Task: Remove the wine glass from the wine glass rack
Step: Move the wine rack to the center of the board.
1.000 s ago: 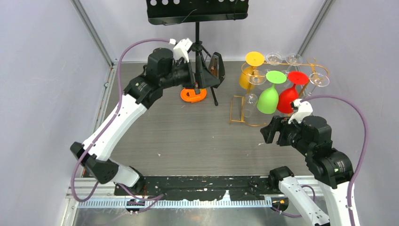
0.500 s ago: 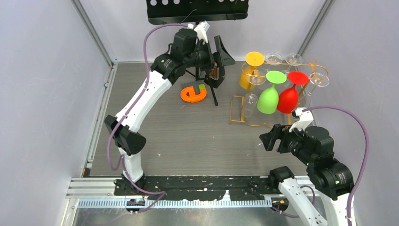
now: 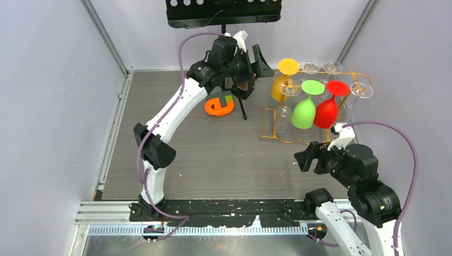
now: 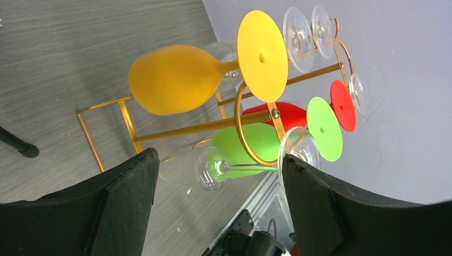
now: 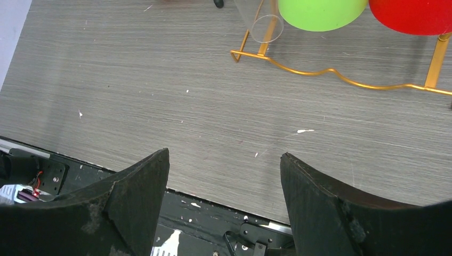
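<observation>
The rack [image 3: 265, 124] stands at 2 o'clock on the table [image 3: 213, 154]; its glasses hang bowl-down, feet hooked on the top rails. The left hand [image 3: 257, 77], open & empty, is at 9 o'clock of the yellow glass [image 3: 279, 88], prob. to take it. The right hand [image 3: 305, 155], also open, hovers at 6 o'clock of the rack.

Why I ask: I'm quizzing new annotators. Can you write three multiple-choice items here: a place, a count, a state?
1. Where does the orange U-shaped piece lie? A) left of the wine glass rack B) inside the rack C) by the right arm's base
2. How many coloured glasses hang on the rack? A) two B) three C) five
3. The left tool is: A) shut on a glass B) open, empty C) shut, empty
Key: 1A, by the music stand foot; 2B, yellow glass, green glass, red glass; 3B, fingers wide apart, clear of the glasses.
</observation>
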Action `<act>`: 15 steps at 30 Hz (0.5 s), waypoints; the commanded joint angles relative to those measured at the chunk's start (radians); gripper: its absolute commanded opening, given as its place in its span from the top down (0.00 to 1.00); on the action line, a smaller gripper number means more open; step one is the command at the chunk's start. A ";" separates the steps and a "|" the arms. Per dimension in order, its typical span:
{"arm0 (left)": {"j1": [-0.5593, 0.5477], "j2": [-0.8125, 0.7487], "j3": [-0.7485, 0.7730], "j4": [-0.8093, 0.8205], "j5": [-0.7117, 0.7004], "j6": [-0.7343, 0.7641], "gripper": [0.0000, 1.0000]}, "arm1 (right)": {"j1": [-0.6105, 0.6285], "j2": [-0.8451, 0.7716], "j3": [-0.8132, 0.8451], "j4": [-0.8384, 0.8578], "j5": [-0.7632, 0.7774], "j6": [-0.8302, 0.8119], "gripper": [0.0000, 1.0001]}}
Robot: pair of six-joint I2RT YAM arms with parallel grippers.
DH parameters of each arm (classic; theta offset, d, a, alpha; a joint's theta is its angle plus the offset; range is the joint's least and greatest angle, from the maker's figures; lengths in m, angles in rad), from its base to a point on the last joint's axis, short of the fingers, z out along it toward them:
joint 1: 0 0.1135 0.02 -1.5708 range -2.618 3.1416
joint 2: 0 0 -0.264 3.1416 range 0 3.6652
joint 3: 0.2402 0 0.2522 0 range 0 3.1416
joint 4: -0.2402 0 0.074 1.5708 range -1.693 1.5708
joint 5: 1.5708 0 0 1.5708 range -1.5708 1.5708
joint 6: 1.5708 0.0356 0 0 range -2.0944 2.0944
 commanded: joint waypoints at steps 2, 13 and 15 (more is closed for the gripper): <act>-0.015 0.029 0.055 0.079 0.040 -0.049 0.18 | 0.007 -0.015 -0.002 0.017 0.012 0.003 0.18; -0.024 0.069 0.054 0.116 0.075 -0.078 0.23 | 0.008 -0.022 -0.010 0.011 0.024 0.004 0.18; -0.024 0.072 0.057 0.118 0.073 -0.080 0.25 | 0.008 -0.024 -0.012 0.009 0.025 0.005 0.18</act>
